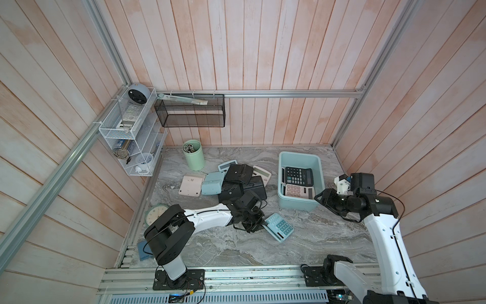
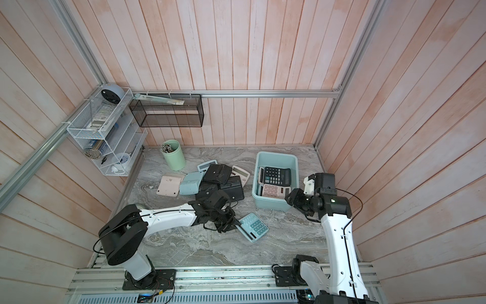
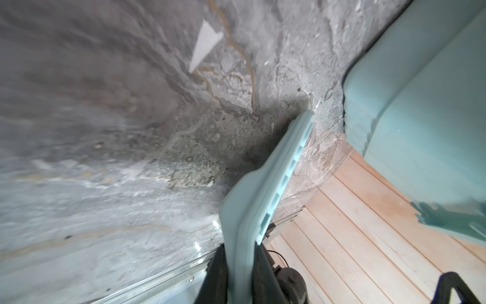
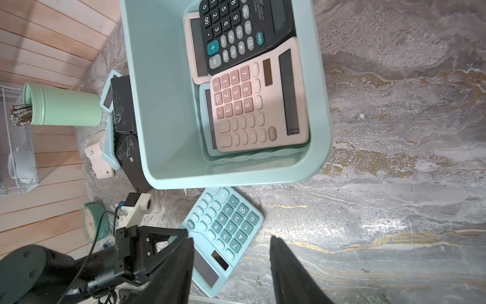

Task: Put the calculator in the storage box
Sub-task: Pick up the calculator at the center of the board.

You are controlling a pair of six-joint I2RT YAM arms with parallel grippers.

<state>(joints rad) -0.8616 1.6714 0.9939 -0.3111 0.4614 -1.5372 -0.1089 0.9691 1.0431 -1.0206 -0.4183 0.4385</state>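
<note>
Cup [image 1: 194,155], one, far left; heap [image 1: 236,181] of roughly seven calculators beside it; left hand [image 1: 263,224] clenched on one blue calculator [image 1: 280,227] tilted up off the table [image 1: 315,237] near the storage box [image 1: 299,155]; four calculators [image 1: 299,190] inside; right hand [image 1: 319,198] released, empty.

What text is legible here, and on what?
"ON/AC", "CE", "GT", "MRC", "MU", digits: black calculator keys.
"ON/AC", "CE", "GT", "MRC", "M+": pink calculator keys.
"ON/AC", "CE", "GT", "MU", "M+": blue calculator keys.
Black calculator's small print: blurred.
Top views: too small to read.
</note>
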